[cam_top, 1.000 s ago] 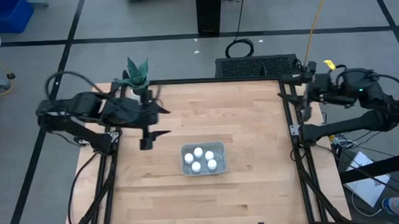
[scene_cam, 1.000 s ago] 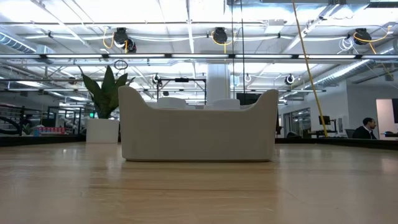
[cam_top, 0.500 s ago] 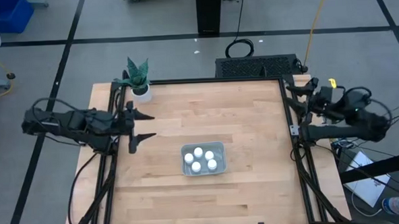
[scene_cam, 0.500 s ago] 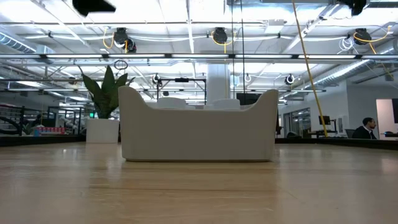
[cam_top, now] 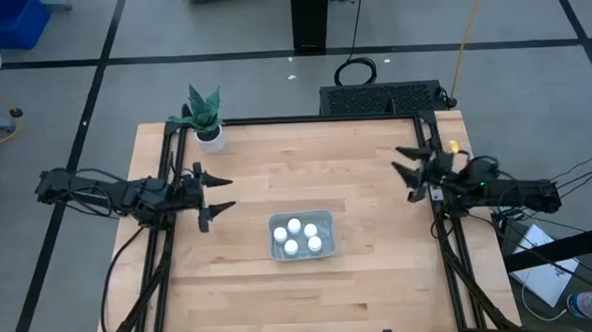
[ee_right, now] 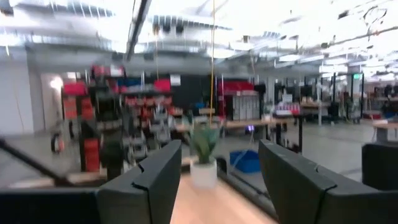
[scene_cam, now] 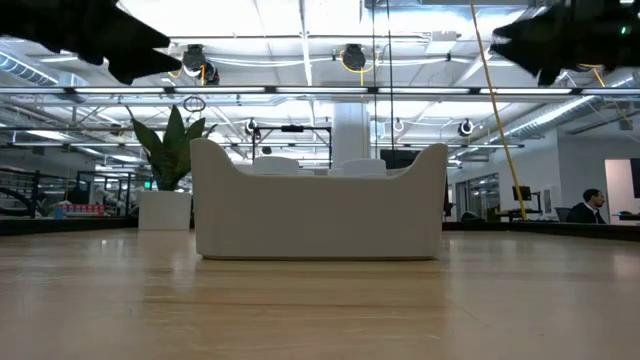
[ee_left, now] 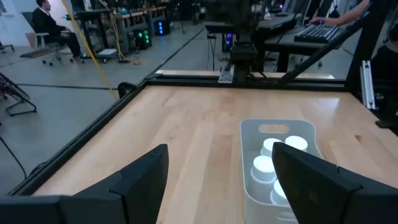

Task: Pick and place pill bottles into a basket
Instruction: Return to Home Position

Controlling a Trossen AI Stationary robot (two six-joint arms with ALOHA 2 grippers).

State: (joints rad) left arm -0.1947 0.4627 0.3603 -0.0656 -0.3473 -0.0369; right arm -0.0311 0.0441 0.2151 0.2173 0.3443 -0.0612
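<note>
The pale grey basket [cam_top: 323,217] stands on the wooden table, a little near of its middle. Several white pill bottles [cam_top: 295,226] stand upright inside it. It also shows in the low view [scene_cam: 320,215] and in the left wrist view [ee_left: 249,134], where the bottles' caps [ee_left: 292,144] show. My left gripper [cam_top: 215,195] is open and empty above the table's left side, pointing toward the basket. My right gripper [cam_top: 408,173] is open and empty near the table's right edge.
A white pot with a green plant [cam_top: 211,138] stands at the table's far left corner and also shows in the low view [scene_cam: 165,210]. Black frame rails [cam_top: 432,195] run along the table's left and right edges. A person sits in the room beyond [scene_cam: 590,205].
My left gripper has drawn back toward the table's left edge and come down. My right gripper has swung from the far right corner toward the near edge and come down. Both now show at the top of the low view. The basket and bottles have stayed still.
</note>
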